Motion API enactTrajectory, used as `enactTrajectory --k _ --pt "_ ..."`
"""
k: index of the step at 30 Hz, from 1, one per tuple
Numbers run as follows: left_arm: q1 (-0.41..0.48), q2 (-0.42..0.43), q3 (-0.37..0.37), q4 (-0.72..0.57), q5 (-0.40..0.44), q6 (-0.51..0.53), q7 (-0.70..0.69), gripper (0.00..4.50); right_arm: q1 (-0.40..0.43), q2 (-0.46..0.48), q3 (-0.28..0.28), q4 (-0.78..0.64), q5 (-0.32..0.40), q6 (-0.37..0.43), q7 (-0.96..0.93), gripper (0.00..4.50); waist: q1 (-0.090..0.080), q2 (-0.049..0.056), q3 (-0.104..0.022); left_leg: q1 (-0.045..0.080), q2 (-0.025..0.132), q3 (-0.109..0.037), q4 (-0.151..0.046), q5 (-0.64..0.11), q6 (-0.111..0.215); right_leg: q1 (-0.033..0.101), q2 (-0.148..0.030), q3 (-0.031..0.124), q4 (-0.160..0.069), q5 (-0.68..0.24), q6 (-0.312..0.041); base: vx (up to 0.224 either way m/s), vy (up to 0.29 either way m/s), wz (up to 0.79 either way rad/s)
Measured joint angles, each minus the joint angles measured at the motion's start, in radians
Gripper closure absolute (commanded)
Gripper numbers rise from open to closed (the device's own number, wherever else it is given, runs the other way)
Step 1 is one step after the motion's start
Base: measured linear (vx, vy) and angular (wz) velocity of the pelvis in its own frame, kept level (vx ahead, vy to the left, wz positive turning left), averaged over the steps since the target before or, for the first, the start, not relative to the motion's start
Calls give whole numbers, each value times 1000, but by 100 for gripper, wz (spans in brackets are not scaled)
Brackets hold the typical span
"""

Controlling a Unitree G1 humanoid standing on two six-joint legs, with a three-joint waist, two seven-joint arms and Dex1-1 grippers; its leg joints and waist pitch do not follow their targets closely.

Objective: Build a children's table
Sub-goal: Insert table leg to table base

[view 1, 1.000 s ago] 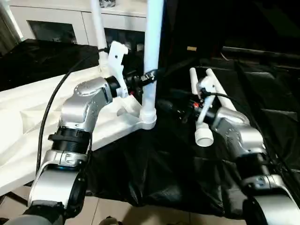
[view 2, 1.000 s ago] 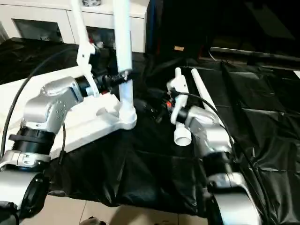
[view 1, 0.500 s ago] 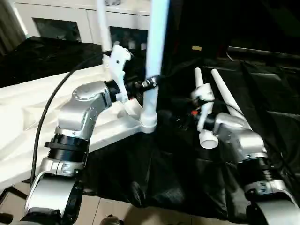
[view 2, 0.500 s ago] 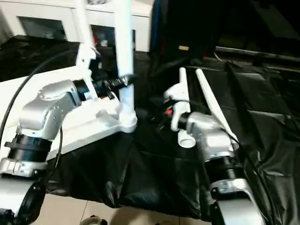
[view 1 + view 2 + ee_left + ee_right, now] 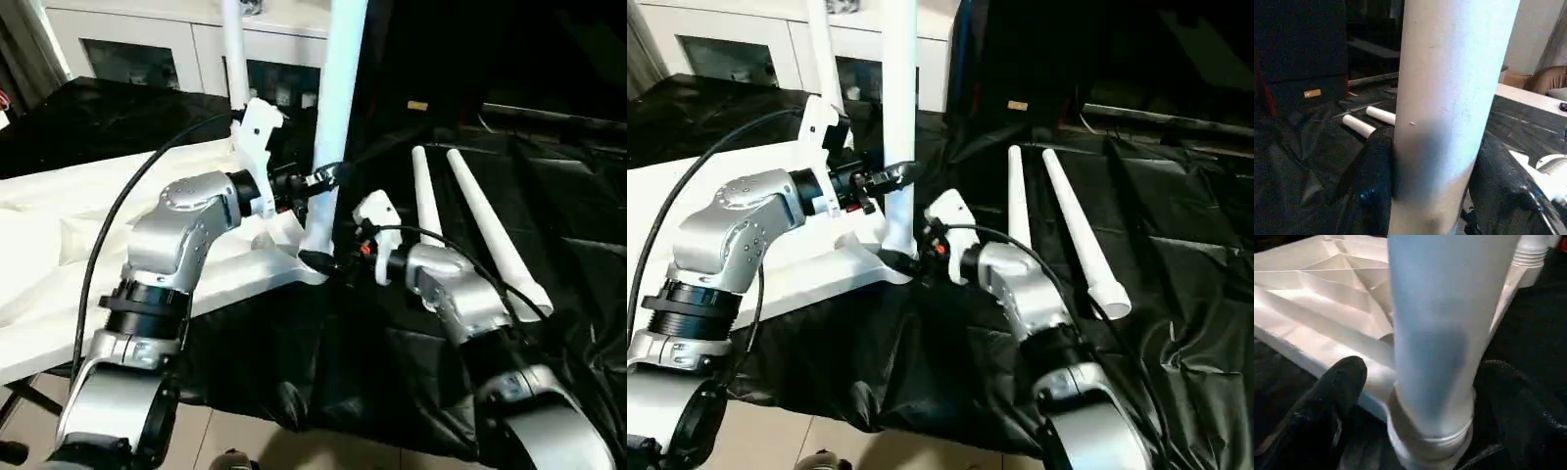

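Two sets of fingers are working one upright leg standing in the tabletop's corner socket: left fingers pinching its shaft, right fingers spread around its base, next needing a seating push.

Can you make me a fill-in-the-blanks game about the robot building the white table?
1. The left gripper holds a leg that stands ____.
2. The right gripper has its fingers on either side of that leg's ____ end.
3. ____ loose legs lie on the black sheet.

Missing words: upright; bottom; Two
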Motion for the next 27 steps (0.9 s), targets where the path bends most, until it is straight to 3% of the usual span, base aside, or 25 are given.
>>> enactTrajectory --k 22,27 --pt "1 12 -9 -2 2 0 -13 262 -82 52 -2 173 -27 -91 -47 241 -3 -1 -1 0 0 0 0 0 0 0 0 0 0 0 0 0 0 0" --pt "2 17 -9 -3 2 1 -14 262 -91 55 0 192 -35 -111 -43 252 -3 -1 -1 1 0 0 0 0 0 0 0 0 0 0 0 0 0 0"
